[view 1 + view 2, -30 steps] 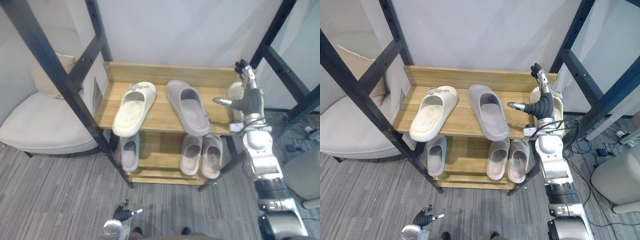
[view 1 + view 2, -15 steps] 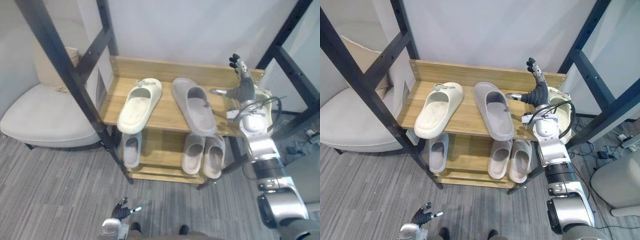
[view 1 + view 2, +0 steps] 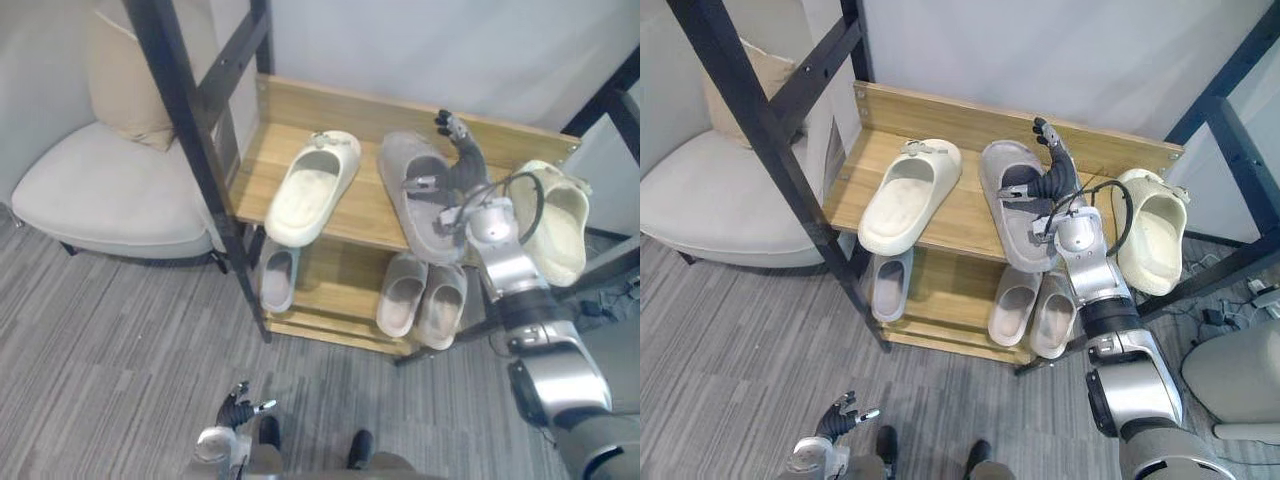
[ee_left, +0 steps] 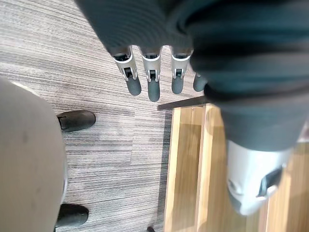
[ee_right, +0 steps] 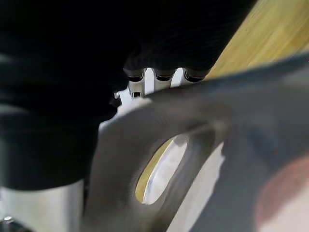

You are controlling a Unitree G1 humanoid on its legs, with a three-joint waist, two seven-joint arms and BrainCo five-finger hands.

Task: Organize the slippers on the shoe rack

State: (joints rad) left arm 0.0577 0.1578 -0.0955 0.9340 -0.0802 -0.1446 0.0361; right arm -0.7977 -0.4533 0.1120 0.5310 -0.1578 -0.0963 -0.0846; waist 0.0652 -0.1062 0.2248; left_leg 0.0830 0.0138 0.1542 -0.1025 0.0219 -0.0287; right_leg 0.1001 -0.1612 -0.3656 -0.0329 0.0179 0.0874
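**Shoe rack** (image 3: 965,205): wooden, 2 shelves in view, standing against a pale wall.

**Top shelf, 3 slippers:**
- Cream slipper (image 3: 905,195): at the left, lying at an angle, heel overhanging the front edge.
- Grey slipper (image 3: 1015,235): in the middle, toe toward the back board, heel at the front edge.
- Second cream slipper (image 3: 1150,240): at the far right end, in front of the right end of the back board. How much of it the shelf supports cannot be told.

**Lower shelf, 3 pale grey slippers:**
- Single slipper (image 3: 885,285): at the left.
- Pair (image 3: 1032,305): side by side at the right.

**Right hand** (image 3: 1050,185): over the toe band of the grey slipper.
- Its fingers (image 3: 1052,150) are straight and close together, pointing toward the back board.
- Its thumb (image 3: 1015,190) is held apart, out over the slipper's opening.
- In the right wrist view the grey band (image 5: 193,121) crosses just in front of the fingers.
- Whether the hand bears on the band cannot be told.

**Left hand** (image 3: 838,418): low, near the floor (image 3: 730,340), well apart from the rack. Its fingers (image 4: 152,82) are straight in a row, slightly spread, and hold nothing.

**Surroundings:** a cream armchair (image 3: 715,195) stands left of the rack. A black frame post (image 3: 775,150) stands between the two.
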